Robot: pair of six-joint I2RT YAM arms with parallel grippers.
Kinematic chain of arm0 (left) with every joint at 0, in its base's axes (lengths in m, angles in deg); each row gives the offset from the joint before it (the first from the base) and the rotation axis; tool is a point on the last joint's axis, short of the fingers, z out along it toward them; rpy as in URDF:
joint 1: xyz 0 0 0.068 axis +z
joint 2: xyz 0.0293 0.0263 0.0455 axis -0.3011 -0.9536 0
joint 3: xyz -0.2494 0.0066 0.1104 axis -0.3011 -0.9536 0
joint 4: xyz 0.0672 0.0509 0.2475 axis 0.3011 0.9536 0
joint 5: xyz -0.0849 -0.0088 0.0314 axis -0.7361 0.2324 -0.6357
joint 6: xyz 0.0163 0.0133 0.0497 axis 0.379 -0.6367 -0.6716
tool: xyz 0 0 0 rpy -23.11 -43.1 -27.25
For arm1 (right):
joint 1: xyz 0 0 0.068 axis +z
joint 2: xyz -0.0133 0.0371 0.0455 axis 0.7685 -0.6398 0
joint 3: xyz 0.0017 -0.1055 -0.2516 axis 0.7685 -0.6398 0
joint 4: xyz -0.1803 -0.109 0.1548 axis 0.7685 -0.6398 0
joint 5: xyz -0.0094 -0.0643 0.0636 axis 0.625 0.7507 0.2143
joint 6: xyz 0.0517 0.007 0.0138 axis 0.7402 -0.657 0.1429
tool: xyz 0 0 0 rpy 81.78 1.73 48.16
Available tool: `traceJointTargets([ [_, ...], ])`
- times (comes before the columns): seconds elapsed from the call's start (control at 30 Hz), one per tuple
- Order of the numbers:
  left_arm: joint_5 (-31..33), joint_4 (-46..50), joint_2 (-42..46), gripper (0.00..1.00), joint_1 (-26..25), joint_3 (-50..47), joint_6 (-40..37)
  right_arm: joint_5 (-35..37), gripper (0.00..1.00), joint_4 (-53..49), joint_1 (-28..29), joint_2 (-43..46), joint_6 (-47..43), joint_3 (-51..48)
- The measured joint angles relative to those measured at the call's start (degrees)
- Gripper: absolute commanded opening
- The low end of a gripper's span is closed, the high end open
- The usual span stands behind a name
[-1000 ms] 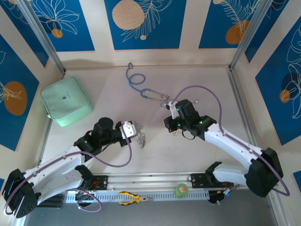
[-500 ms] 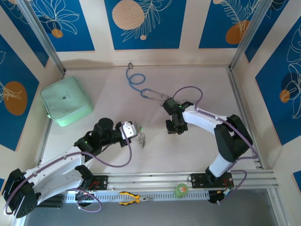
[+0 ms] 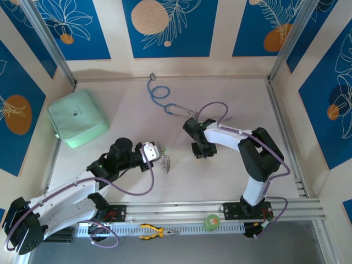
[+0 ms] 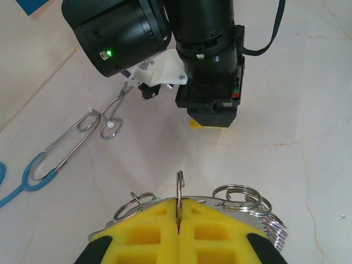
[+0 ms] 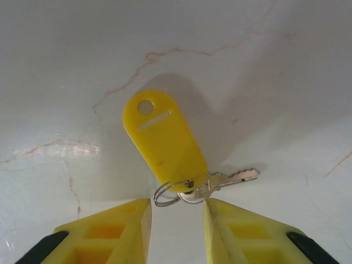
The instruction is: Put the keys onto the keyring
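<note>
R arm folds inward since prior frame; right gripper [image 5: 177, 212] sits right of keyring [image 4: 269, 223], jaws part-open, empty, straddling yellow key [image 5: 165, 140]. Oblong tag lies diagonal, silver blade pointing wrist-view right. Left gripper [image 4: 179, 208] clamps keyring.

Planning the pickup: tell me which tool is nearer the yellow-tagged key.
Right. The right tool hangs just over the yellow-tagged key, jaws open; the left tool is farther off across the table, shut on the keyring.

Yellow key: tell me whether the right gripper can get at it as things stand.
Probably yes. The right gripper hangs open just above the yellow key, which lies flat on the table, its small ring at the gap between the jaws. Nothing lies between them.
</note>
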Motion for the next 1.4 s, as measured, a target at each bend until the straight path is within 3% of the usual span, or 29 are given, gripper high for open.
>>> traceJointTargets([
  [0.17,0.0,0.0,0.1,0.0,0.0,0.0,0.0,0.0,0.31,0.0,0.2,-0.9,0.0,0.5],
  [0.4,0.0,0.0,0.4,0.0,0.0,0.0,0.0,0.8,0.2,-0.3,0.3,-1.8,-0.5,1.2],
  [1.1,0.4,0.0,0.4,0.0,0.0,0.0,0.0,4.3,0.0,-2.1,0.8,-2.0,-1.3,2.0],
  [1.4,0.4,0.0,0.4,0.0,0.0,-0.1,-0.2,3.4,0.0,-1.1,0.3,-2.0,-2.3,1.9],
])
